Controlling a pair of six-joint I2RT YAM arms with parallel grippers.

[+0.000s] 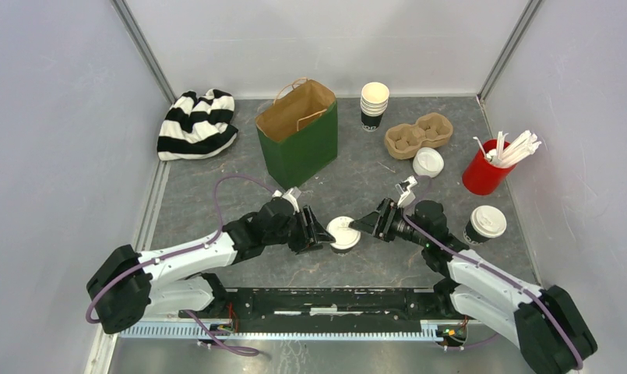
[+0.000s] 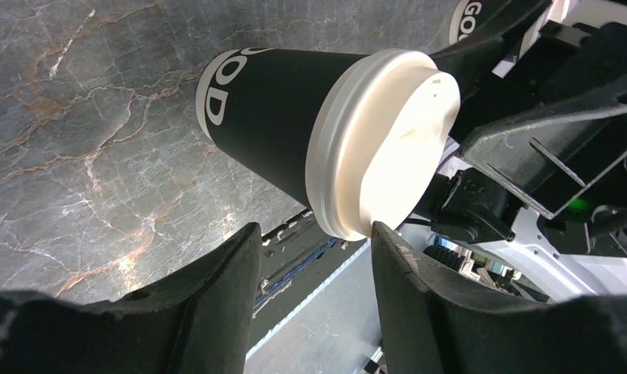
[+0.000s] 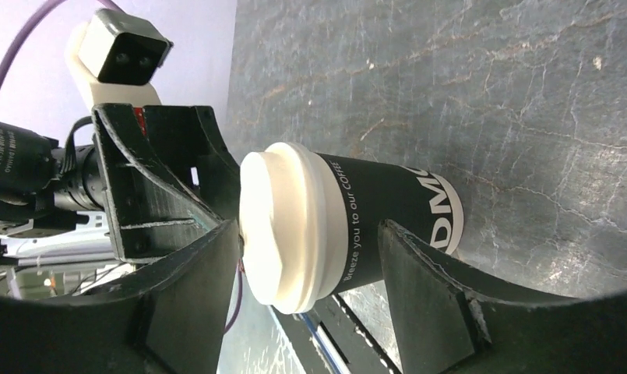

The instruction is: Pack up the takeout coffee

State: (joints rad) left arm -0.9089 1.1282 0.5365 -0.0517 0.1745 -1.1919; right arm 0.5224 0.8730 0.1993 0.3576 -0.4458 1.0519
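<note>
- a coffee cup [image 1: 343,232] with a white lid stands on the table [image 1: 193,175], near the middle of the near edge, right between the two arms.
- the left gripper [image 2: 314,230] is open. the cup's lid sits just past its fingertips and is not squeezed.
- the right gripper [image 3: 308,227] has one finger up at the lid's top and the other lower, by the cup's side. i cannot tell if it is pressing or just loose.
- the second cup [image 1: 485,224] waits by the right edge, near the red cup [image 1: 485,173].
- i think the step is taking this cup to pack it. only one gripper should hold it. grab the dark paper part under the lid, squeeze softly, and keep it straight up so nothing spills.
- the cup says "breeze you to our coffee" in small letters. big white letters look like "good". other big letters are partly hidden.
</note>
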